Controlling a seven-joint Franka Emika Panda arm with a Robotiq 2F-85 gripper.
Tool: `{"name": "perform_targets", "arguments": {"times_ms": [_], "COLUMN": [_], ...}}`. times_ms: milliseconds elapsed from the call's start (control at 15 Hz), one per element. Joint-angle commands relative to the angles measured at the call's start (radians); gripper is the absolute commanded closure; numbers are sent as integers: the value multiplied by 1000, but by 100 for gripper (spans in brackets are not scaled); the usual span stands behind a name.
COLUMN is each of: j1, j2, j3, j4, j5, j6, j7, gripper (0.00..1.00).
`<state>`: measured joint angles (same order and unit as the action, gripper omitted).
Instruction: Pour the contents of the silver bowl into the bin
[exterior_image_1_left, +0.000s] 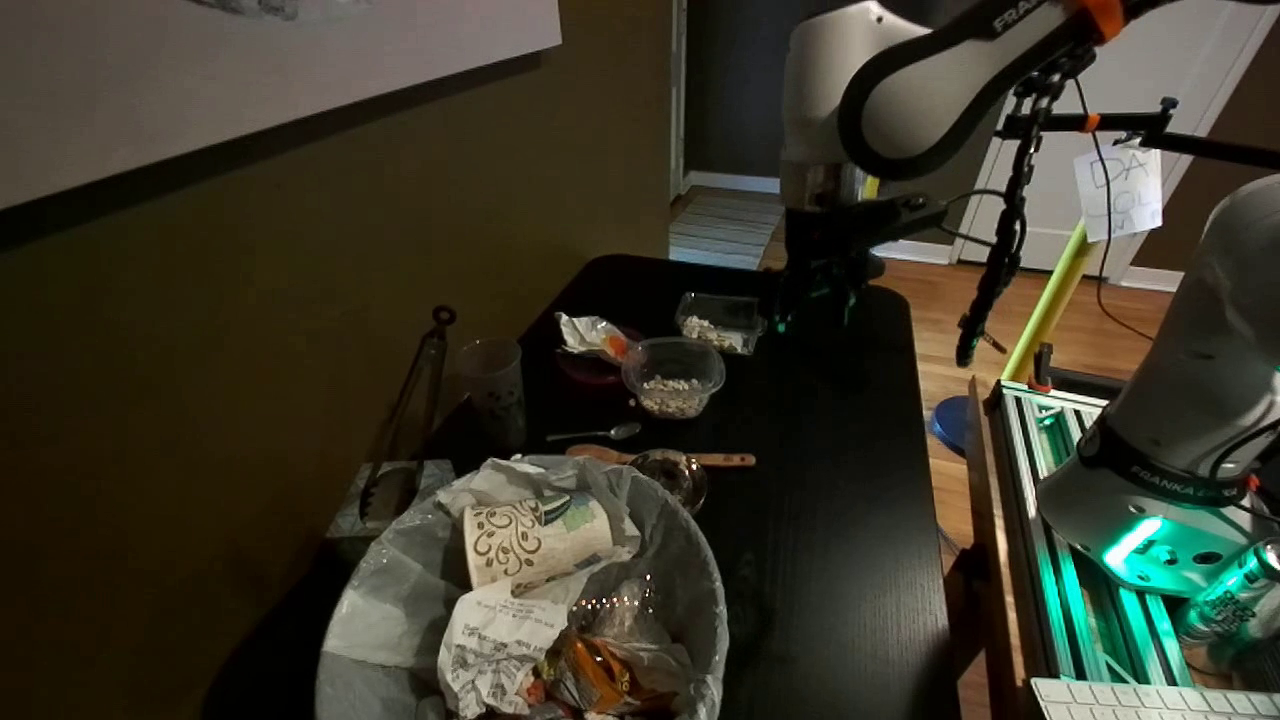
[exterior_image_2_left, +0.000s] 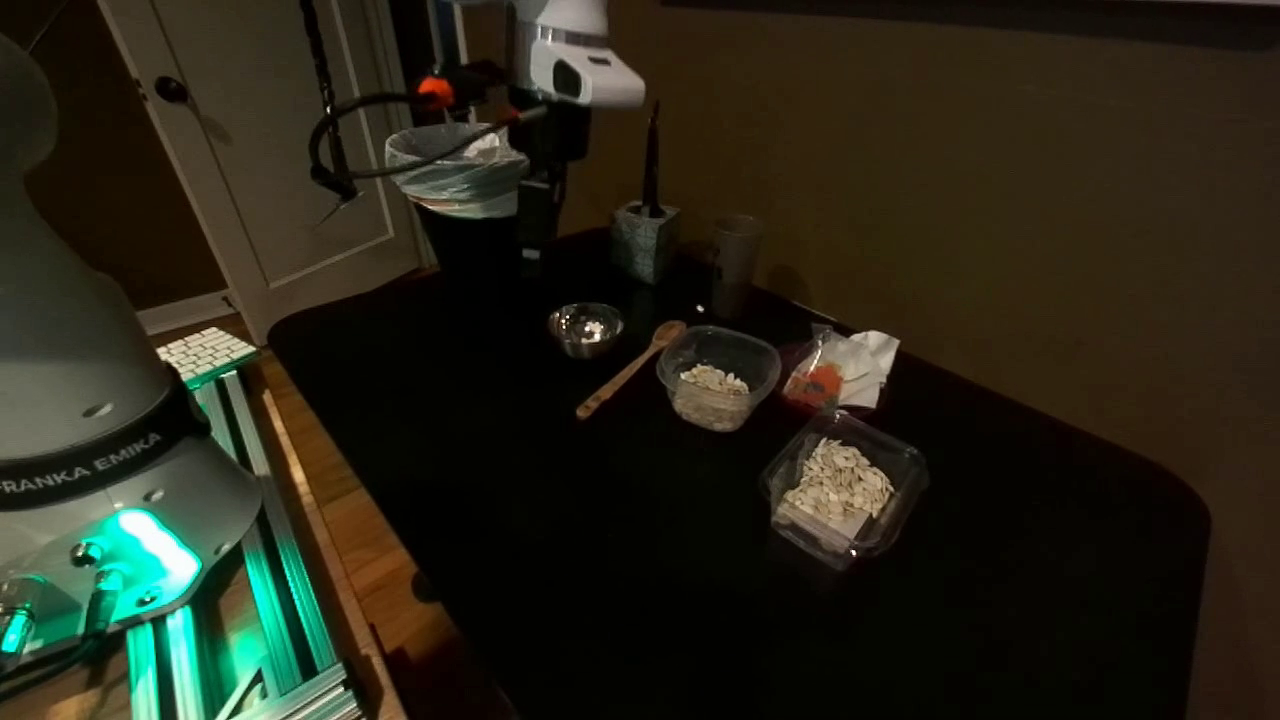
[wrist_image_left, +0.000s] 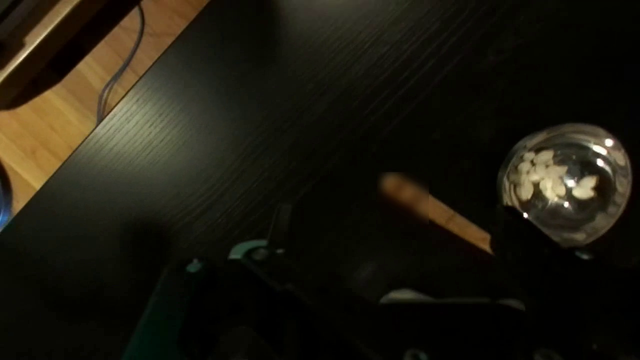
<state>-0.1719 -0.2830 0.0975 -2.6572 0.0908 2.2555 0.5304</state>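
Silver bowl (exterior_image_2_left: 586, 346) upright on the table (exterior_image_2_left: 560, 560), pale seeds (wrist_image_left: 538, 174) inside, wooden spoon (exterior_image_2_left: 628, 377) just beside it. Gripper (exterior_image_1_left: 816, 314) spread above the table, gripping nothing. I'd worry about fouling the spoon on descent, or an off-centre pinch slipping on the shiny rim, dumping seeds short of the bin (exterior_image_1_left: 375, 620).

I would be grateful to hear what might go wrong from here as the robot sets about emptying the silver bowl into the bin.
The wooden spoon lies close beside the silver bowl, so the open gripper might catch it while grasping. The pale bits lie loose in the bowl and might spill if it tilts early. The bin already holds crumpled paper, so some bits might bounce off.
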Motion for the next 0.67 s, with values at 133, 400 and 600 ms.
{"name": "perform_targets", "arguments": {"times_ms": [133, 400, 600], "j1": [117, 140, 139], "j2": [127, 154, 154], "j3": [-9, -4, -4], "j4": [-1, 5, 8], "j5": [63, 70, 70], "j6": [30, 36, 36], "j7": [-3, -4, -4], "gripper": [0, 0, 0]}}
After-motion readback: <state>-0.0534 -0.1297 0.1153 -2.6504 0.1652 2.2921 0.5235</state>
